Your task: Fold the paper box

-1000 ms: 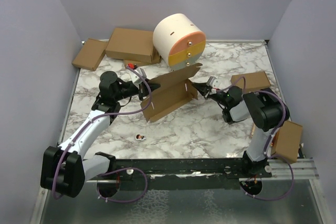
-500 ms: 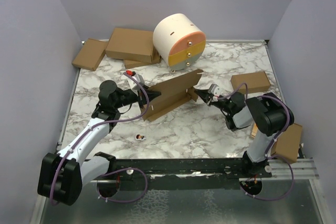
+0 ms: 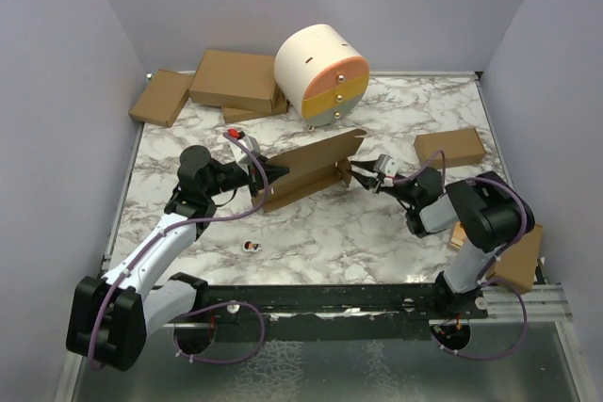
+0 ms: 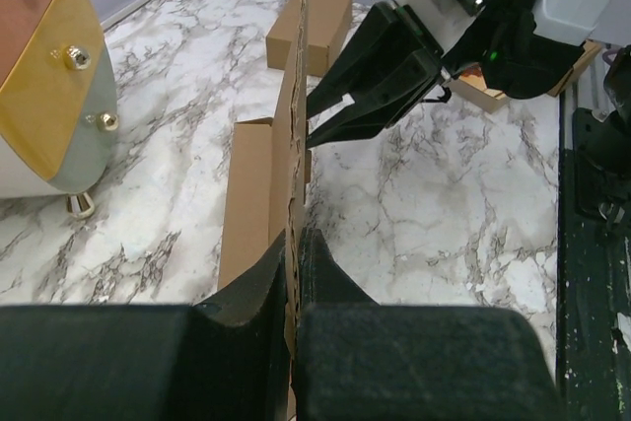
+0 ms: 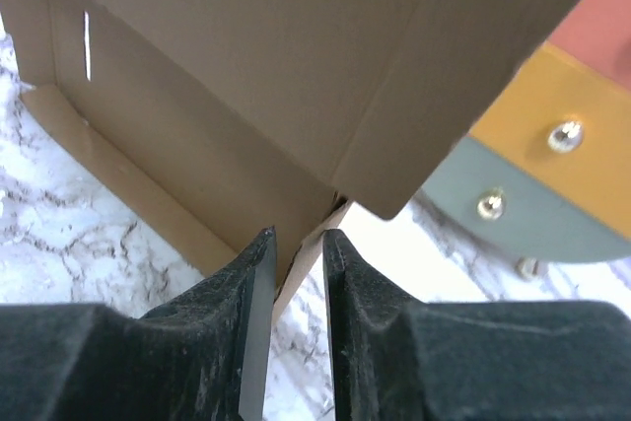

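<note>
Left gripper (image 4: 294,244) is clamped hard on the left end of the paper box (image 3: 306,171), fingers pinching the sheet's edge. Right gripper (image 5: 299,244) has its jaws cracked slightly apart and straddles the corner flap at the box's right end; marble shows in the gap, so it's not a firm pinch. The box stands on its long edge in the middle of the marble table (image 3: 377,233), spanning between the two grippers, with a narrow strip folded out at its foot, on the near side of the round drawer unit (image 3: 323,74).
</note>
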{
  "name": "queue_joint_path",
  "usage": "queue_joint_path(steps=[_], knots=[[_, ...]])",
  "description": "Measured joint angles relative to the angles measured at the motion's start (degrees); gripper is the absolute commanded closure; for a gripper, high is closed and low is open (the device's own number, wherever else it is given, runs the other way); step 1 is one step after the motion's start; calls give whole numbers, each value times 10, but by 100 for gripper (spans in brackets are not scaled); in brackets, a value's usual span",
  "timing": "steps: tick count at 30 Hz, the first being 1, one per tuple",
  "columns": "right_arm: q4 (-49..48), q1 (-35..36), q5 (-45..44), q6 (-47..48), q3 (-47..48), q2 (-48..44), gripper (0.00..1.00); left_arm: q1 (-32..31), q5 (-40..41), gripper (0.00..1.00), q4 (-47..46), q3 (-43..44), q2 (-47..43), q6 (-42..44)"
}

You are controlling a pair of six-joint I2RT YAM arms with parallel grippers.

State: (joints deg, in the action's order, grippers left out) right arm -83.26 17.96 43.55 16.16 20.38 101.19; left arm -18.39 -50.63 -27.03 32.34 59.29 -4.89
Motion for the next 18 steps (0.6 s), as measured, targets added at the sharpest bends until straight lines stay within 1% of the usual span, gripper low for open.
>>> queue_joint_path(steps=[5,9,12,14,16,18], knots=[[7,-2,32,4,15,-45,72,-1,4,100,6,0,-2,8],[54,-22,85,19,39,-84,67,-1,8,100,10,0,-3,14],[112,-56,139,33,59,-111,62,-1,10,100,12,0,-4,18],[147,-84,181,39,69,-124,56,-1,10,100,14,0,-5,20],[184,-115,221,39,79,-133,56,-1,10,100,15,0,-5,21],[229,-139,240,38,95,-140,53,-1,10,100,16,0,-5,22]])
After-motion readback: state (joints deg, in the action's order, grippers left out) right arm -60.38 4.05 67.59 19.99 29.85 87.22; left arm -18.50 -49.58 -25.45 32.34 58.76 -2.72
